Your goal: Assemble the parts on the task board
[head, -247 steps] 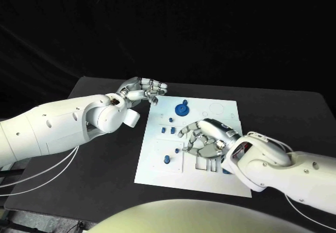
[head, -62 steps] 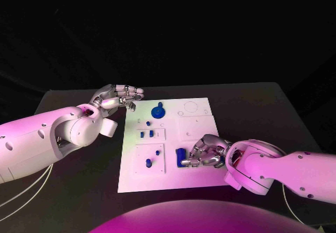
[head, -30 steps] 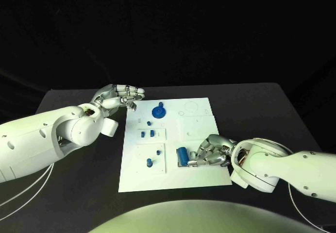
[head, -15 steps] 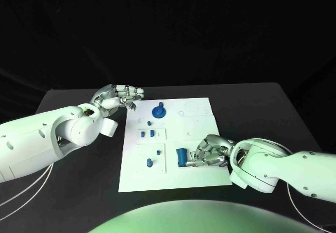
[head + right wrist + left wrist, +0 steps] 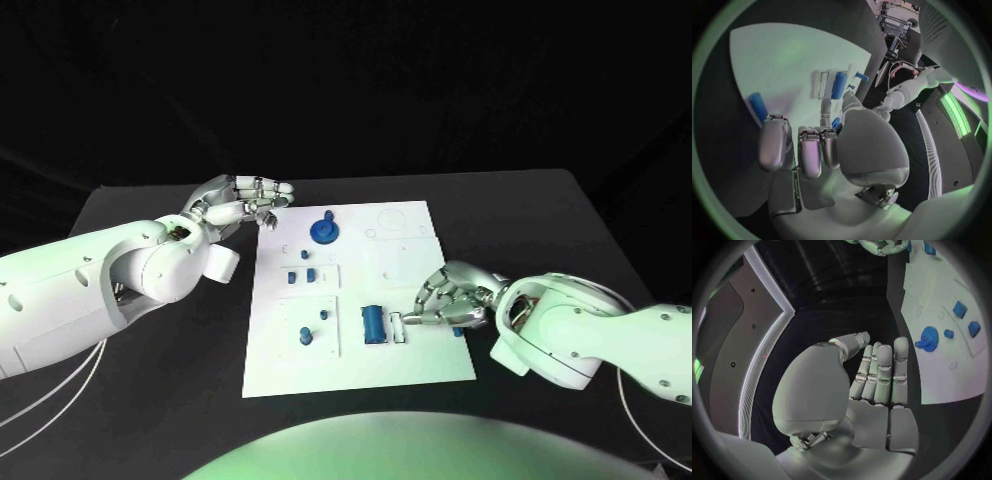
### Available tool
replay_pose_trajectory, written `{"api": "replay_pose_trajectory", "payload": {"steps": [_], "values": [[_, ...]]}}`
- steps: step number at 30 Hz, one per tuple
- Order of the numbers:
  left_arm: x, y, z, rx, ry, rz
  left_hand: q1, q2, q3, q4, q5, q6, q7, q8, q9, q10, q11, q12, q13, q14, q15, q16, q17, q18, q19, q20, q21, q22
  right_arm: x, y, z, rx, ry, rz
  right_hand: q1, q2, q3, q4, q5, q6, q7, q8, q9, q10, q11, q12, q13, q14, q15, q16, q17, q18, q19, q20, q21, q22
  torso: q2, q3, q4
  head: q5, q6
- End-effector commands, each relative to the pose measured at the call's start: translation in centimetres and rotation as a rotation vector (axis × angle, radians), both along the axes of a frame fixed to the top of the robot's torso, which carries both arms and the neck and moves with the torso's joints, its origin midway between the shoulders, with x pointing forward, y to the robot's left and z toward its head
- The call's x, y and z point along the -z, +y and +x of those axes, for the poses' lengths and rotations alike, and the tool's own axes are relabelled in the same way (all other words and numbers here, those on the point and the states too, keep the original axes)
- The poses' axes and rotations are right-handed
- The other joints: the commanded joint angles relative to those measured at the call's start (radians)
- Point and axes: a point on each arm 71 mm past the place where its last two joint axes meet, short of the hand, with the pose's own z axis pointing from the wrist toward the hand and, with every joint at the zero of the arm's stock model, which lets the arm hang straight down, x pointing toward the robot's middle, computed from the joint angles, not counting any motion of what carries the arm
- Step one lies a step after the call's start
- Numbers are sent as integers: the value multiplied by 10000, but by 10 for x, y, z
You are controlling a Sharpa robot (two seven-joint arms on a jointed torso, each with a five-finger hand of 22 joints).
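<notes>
- Hovering over the near right part of the task board [image 5: 418, 365]: right hand [image 5: 450, 300], fingers [image 5: 428, 296] curled inward over the plate; something small and blue sits against the fingers in the right wrist view, but whether it is held cannot be told.
- Lying just beside those fingers, on the side toward the board's centre: blue cylinder [image 5: 375, 324], flat on the board, its long axis running near to far.
- Set in the near left panel of the board: two small blue parts [image 5: 306, 334], close together, apart from the cylinder.
- Placed at mid-board, left side: cluster of small blue blocks [image 5: 300, 274], standing in or on a recessed panel.
- Positioned toward the far edge of the board: round blue knob [image 5: 326, 231] with a small tab.
- Hovering at the far left corner of the board, over the black tabletop [image 5: 173, 205]: left hand [image 5: 238, 200], fingers bent and close together, nothing in them; the left wrist view shows them side by side [image 5: 879, 372].
</notes>
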Motion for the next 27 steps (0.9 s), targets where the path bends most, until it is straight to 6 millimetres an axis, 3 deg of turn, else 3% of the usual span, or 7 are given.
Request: {"api": "replay_pose_trajectory", "payload": {"steps": [1, 5, 9, 13, 27], "values": [[-1, -2, -1, 105, -70, -88, -98, 23, -20, 18, 39, -77, 18, 48, -15, -70, -13, 40, -13, -67, 6, 31, 0, 152, -26, 51, -44, -13, -12, -12, 3, 52, -1248, -111, 228, -44, 65, 5, 5, -182, 89, -201, -54, 980, 102, -46, 2524, 943, 133, -42, 2159, -3, 64, 105, -47, 1631, -4, -23, -5, -138, 1], [-1, -1, -1, 95, -88, -95, -98, 23, -20, 18, 39, -77, 18, 48, -15, -70, -13, 40, -13, -67, 6, 31, 0, 152, -26, 51, -44, -13, -16, -25, 2, 102, -1706, -618, 366, -49, 92, -10, 7, -197, 118, -291, -80, 976, 130, -59, 2518, 941, 162, -46, 2148, -5, 67, 134, -42, 1638, -10, -33, -78, -168, 1], [-1, -3, -1, 114, -100, -112, -98, 23, -20, 18, 39, -77, 18, 48, -15, -70, -13, 40, -13, -67, 6, 31, 0, 152, -26, 51, -44, -13, -14, -40, -3, 146, -2120, -1425, 399, -53, 96, -1, 5, -203, 132, -332, -96, 960, 141, -109, 2494, 931, 171, -60, 2103, 3, 55, 144, -88, 1626, -38, -38, -94, -271, 1], [-1, -4, -1, 141, -94, -124, -89, 31, -12, 11, 40, -83, 18, 56, -16, -75, -13, 54, -12, -76, 6, 35, -13, 153, -26, 52, -45, -15, -9, -47, -8, 128, -2273, -1973, 389, -100, 55, 61, -2, -33, 116, -354, -105, 896, 140, -313, 2394, 906, 182, -97, 1991, 38, -1, 169, -278, 1576, -62, -49, -118, -282, 1], [0, -4, -1, 163, -71, -130, -89, 31, -12, 11, 40, -83, 18, 56, -16, -75, -13, 54, -12, -76, 6, 35, -13, 153, -26, 52, -45, -15, 9, -50, -17, 178, -2349, -2772, 220, -188, -66, 115, 0, 412, -13, -263, 5, 860, 34, -440, 2332, 888, 103, -132, 1911, 62, -25, 135, -400, 1551, -41, -40, -101, -281, 1]]}}
